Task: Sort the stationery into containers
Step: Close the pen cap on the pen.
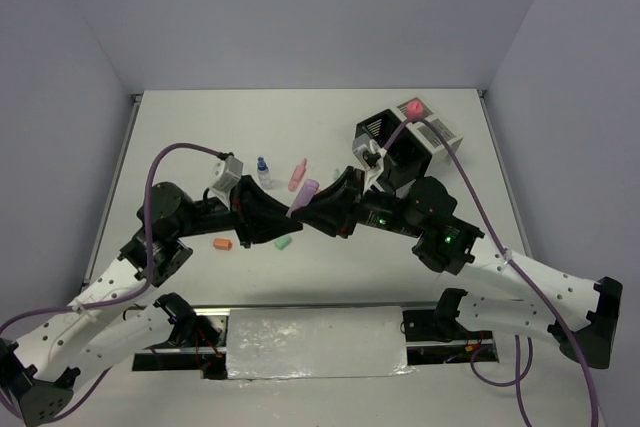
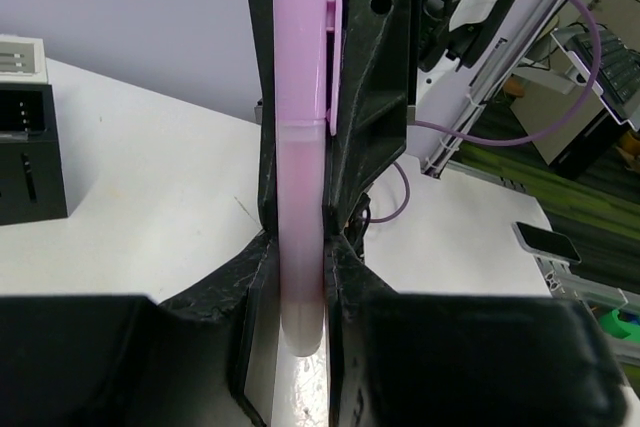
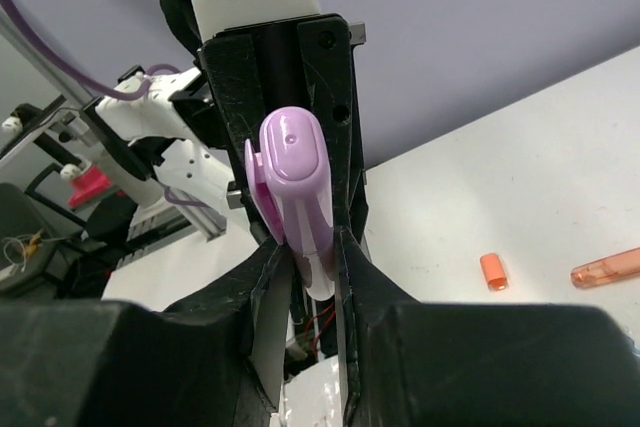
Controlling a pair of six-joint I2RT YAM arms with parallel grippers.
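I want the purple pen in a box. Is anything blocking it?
Nothing loose. The purple highlighter is gripped by the left pincer and right pincer; only the right arm lies between it and the black box.

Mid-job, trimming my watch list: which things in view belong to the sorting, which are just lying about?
Job: purple highlighter in left tool and right tool, pink highlighter, blue-capped bottle, orange eraser, green eraser, black box, white box.
Lying about: purple cables, foil-covered board.
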